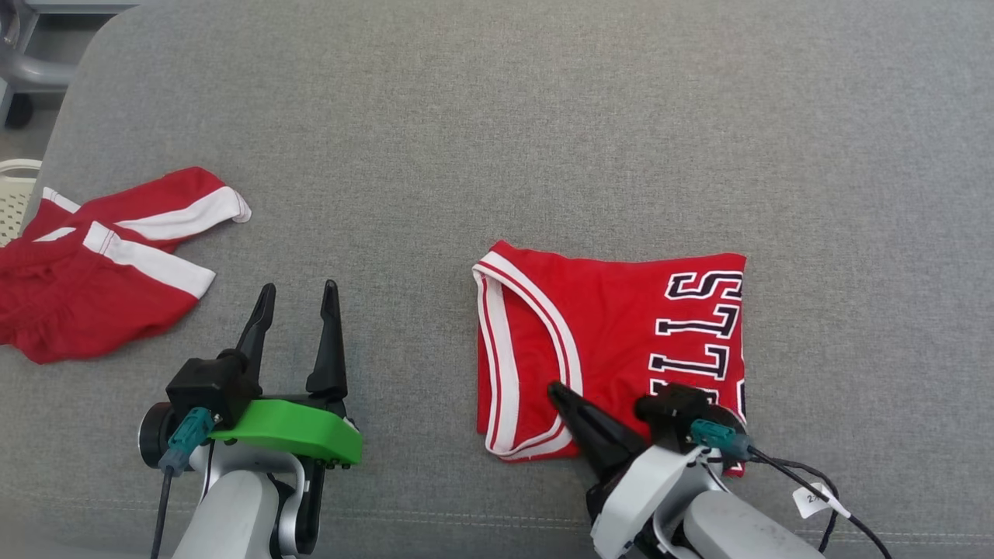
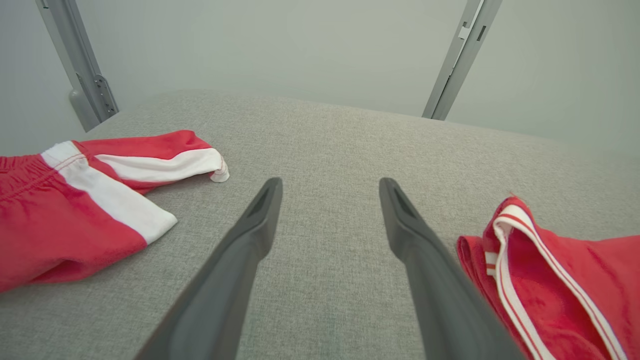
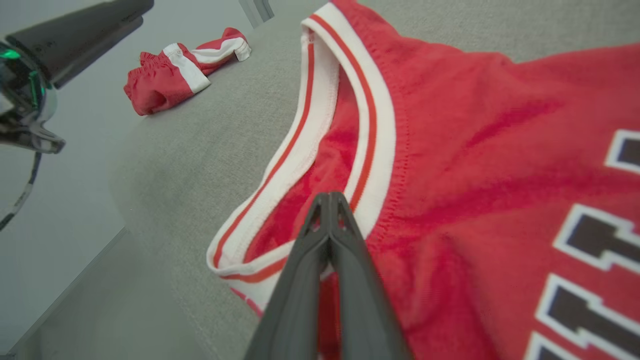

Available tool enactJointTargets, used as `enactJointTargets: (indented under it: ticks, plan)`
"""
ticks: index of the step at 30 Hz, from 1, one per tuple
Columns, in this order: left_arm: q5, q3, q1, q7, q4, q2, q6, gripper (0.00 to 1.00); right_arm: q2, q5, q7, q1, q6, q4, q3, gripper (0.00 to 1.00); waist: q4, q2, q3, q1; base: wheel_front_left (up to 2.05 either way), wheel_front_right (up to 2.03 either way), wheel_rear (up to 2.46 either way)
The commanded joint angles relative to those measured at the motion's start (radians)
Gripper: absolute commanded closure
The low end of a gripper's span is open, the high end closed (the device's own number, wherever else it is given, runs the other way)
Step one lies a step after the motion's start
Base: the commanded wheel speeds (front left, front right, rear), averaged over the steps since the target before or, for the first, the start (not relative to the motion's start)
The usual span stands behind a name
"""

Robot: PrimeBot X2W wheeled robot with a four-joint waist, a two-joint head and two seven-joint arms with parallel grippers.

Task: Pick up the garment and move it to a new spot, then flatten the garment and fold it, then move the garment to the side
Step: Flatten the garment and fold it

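The folded red jersey point(image 1: 613, 334) with white-and-red trim and black lettering lies flat on the grey fabric surface, right of centre. My right gripper point(image 1: 553, 387) is shut, its fingers pressed together and lying over the jersey's near edge, tips by the neckline trim. In the right wrist view both fingers of the right gripper point(image 3: 327, 196) show above the jersey point(image 3: 450, 150), with no cloth visibly pinched. My left gripper point(image 1: 299, 286) is open and holds nothing, hovering over bare surface to the left of the jersey. In the left wrist view the left gripper point(image 2: 330, 182) has the jersey point(image 2: 550, 280) at its right.
Crumpled red shorts point(image 1: 101, 264) with white stripes lie at the surface's left edge, also in the left wrist view as shorts point(image 2: 75, 215). A pale basket point(image 1: 15, 194) sits beyond that edge. Grey surface point(image 1: 543, 116) stretches behind and to the right of the jersey.
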Motion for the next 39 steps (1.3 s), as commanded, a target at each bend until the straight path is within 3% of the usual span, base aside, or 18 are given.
enactJointTargets:
  ticks: [1,7,14,19,20,21,22,29,39]
  plan:
    - [0.007,0.000,-0.015,-0.006,0.001,0.002,0.001,0.00,0.010,0.021,-0.004,-0.010,0.000,-0.015,0.026,1.00,-0.002,0.0000,-0.001,0.0000,0.00,0.00,0.00]
    - [0.005,0.001,-0.007,-0.007,0.004,0.007,0.004,0.00,0.004,0.063,-0.004,-0.010,0.000,-0.140,0.016,1.00,-0.009,0.0000,-0.013,0.0000,0.00,0.00,0.00]
    - [0.003,0.013,0.014,-0.006,-0.008,0.023,0.017,0.00,-0.020,-0.008,-0.003,0.071,0.000,-0.324,-0.271,1.00,-0.032,0.0000,-0.035,0.0000,0.00,0.00,0.00]
    - [0.007,0.018,0.024,-0.007,-0.023,0.032,0.025,0.00,-0.023,-0.070,-0.003,0.133,0.000,-0.390,-0.460,0.98,-0.049,0.0000,-0.055,0.0000,0.00,0.00,0.00]
    - [0.009,0.019,0.024,-0.007,-0.027,0.035,0.026,0.00,-0.022,-0.079,-0.003,0.142,0.000,-0.397,-0.492,0.66,-0.052,0.0000,-0.059,0.0000,0.00,0.00,0.00]
    - [0.009,0.019,0.024,-0.007,-0.031,0.037,0.026,0.00,-0.023,-0.090,-0.003,0.153,0.000,-0.396,-0.519,0.27,-0.055,0.0000,-0.064,0.0000,0.00,0.00,0.00]
    - [0.011,0.019,0.027,-0.007,-0.034,0.038,0.028,0.00,-0.026,-0.103,-0.003,0.165,0.000,-0.387,-0.546,0.00,-0.058,0.0000,-0.070,0.0000,0.00,0.00,0.00]
    - [0.017,0.019,0.049,-0.008,-0.056,0.046,0.033,0.00,-0.027,-0.173,0.020,0.221,0.000,-0.374,-0.675,0.00,-0.073,0.0000,-0.102,0.0000,0.00,0.00,0.00]
    - [0.015,0.021,0.086,-0.008,-0.060,0.057,0.033,0.00,-0.001,-0.220,0.058,0.327,0.000,-0.417,-0.688,0.00,-0.089,0.0000,-0.142,0.0000,0.00,0.00,0.00]
